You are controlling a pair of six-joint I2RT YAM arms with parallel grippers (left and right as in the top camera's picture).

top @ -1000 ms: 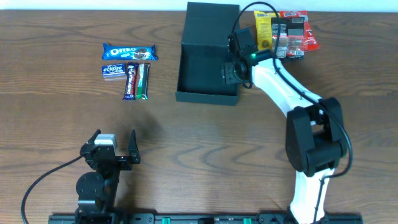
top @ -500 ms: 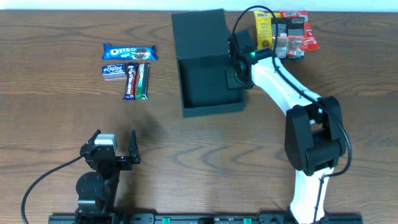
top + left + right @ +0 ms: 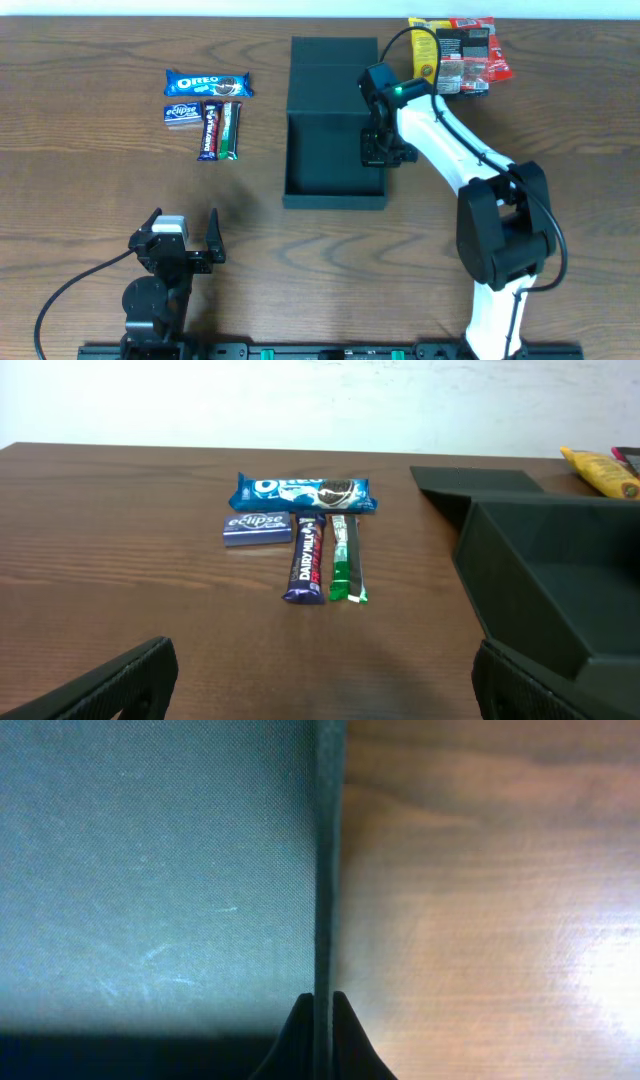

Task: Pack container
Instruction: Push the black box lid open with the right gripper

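The container (image 3: 325,150), a dark green-black box, lies open in the middle of the table with its flap lid (image 3: 335,60) folded back on the far side. My right gripper (image 3: 378,150) is shut on the box's right wall. In the right wrist view, the thin wall edge (image 3: 325,870) runs straight up between the closed fingertips of my right gripper (image 3: 323,1020), with the box floor on the left. My left gripper (image 3: 183,228) stands open near the front left, holding nothing. The left wrist view shows my left gripper (image 3: 325,700) high over bare wood, with the container (image 3: 560,560) at the right.
Left of the box lie an Oreo pack (image 3: 208,83), an Eclipse pack (image 3: 181,112), a Dairy Milk bar (image 3: 211,130) and a green bar (image 3: 230,130). A yellow packet (image 3: 424,50) and red-black packets (image 3: 470,55) lie at the back right.
My right gripper closed on the box's right wall and dragged the box toward the front of the table. The box skewed for a moment and now sits square. The left arm stayed still.
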